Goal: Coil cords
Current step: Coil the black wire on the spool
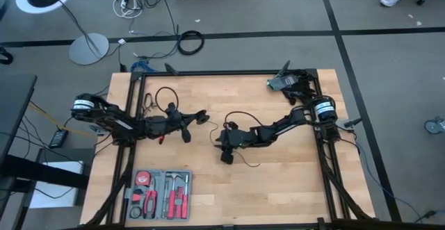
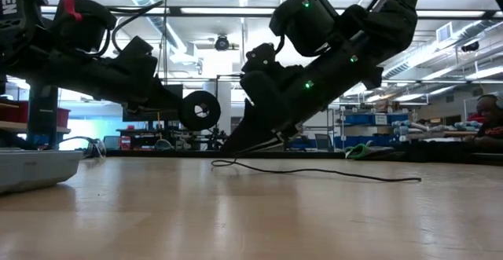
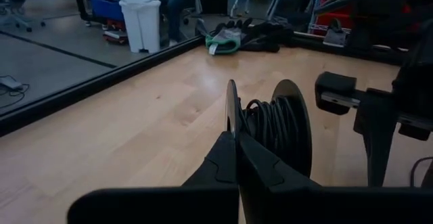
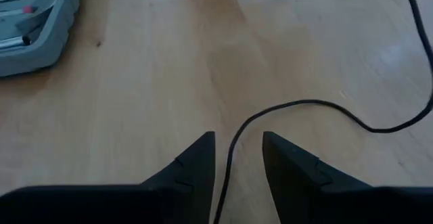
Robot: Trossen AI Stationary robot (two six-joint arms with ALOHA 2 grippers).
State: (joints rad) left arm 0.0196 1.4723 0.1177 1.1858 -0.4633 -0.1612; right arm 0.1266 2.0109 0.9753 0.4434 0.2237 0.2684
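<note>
A small black spool (image 3: 270, 126) carries the thin black cord wound between its two round discs; it also shows as a round disc (image 2: 199, 109) above the table. My left gripper (image 3: 237, 143) is shut on it, left of the table's middle (image 1: 198, 117). A loose run of the cord (image 4: 304, 103) lies on the wood (image 2: 314, 170). My right gripper (image 4: 238, 139) stands open, low over the table's middle (image 1: 221, 145), slanting down, one finger on either side of that run with a gap to each. My left gripper pinches the rim of the spool's nearer disc (image 3: 231, 112) between its two fingers. The fingers come nearly level from the table's left side. The spool hangs clear of the table with its discs upright and the wound cord (image 3: 265, 124) beyond the fingertips.
A grey tool case (image 1: 161, 194) lies at the near left (image 4: 34, 28). A black and green bundle (image 3: 230, 40) sits at the far right corner (image 1: 288, 83). Black frame rails (image 1: 229, 72) edge the table. Bare wood spreads to the near right.
</note>
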